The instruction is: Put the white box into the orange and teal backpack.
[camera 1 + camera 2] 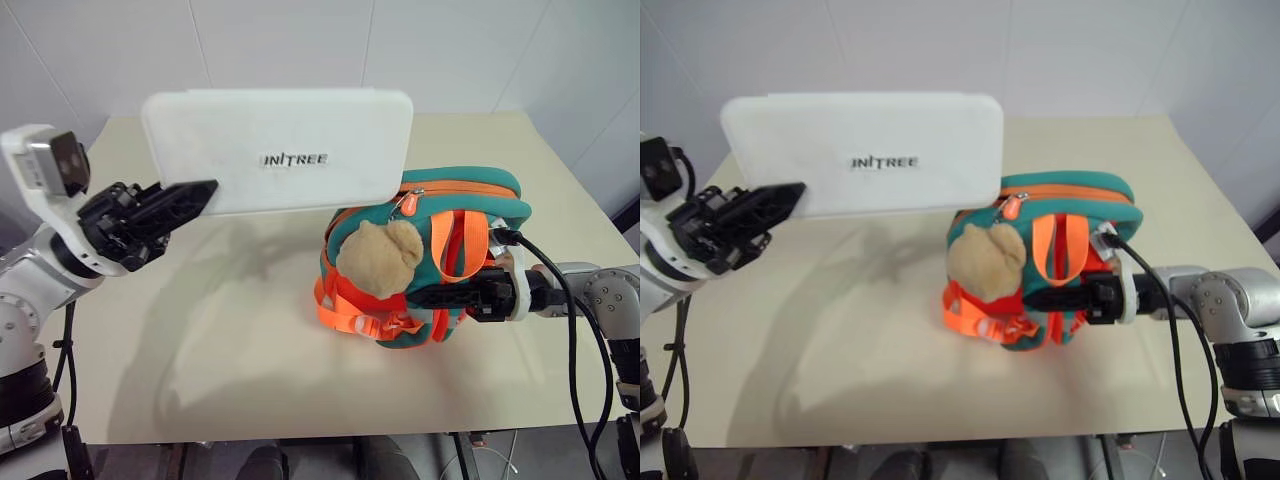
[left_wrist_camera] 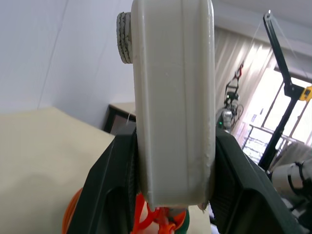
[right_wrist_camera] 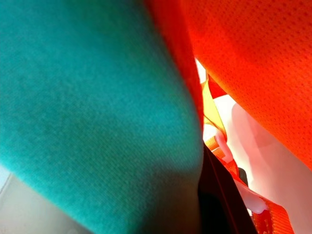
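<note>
Black-fingered and raised above the table's left side, the left gripper (image 1: 190, 195) clamps one short end of the flat white plastic box (image 1: 280, 150), a rectangular case with rounded corners and dark lettering on its lid. The box hangs in the air, long side level and lid facing the head camera, clear of the beige tabletop (image 1: 200, 330); its far lower corner sits just above the top of the bag. In the left wrist view the box's narrow edge (image 2: 173, 102) stands between the two dark fingers (image 2: 109, 185), which press against both of its faces. Right of centre, the small orange and teal fabric backpack (image 1: 470, 195) stands upright on the table, an orange zip line running along its top, a tan plush bear (image 1: 380, 255) on its front and orange straps (image 1: 350, 315) bunched below. At the right, the right gripper (image 1: 420, 298) reaches in level, its fingers closed narrowly on the backpack's front among the straps; the right wrist view shows teal cloth (image 3: 92, 112) and orange mesh (image 3: 253, 63) pressed close.
</note>
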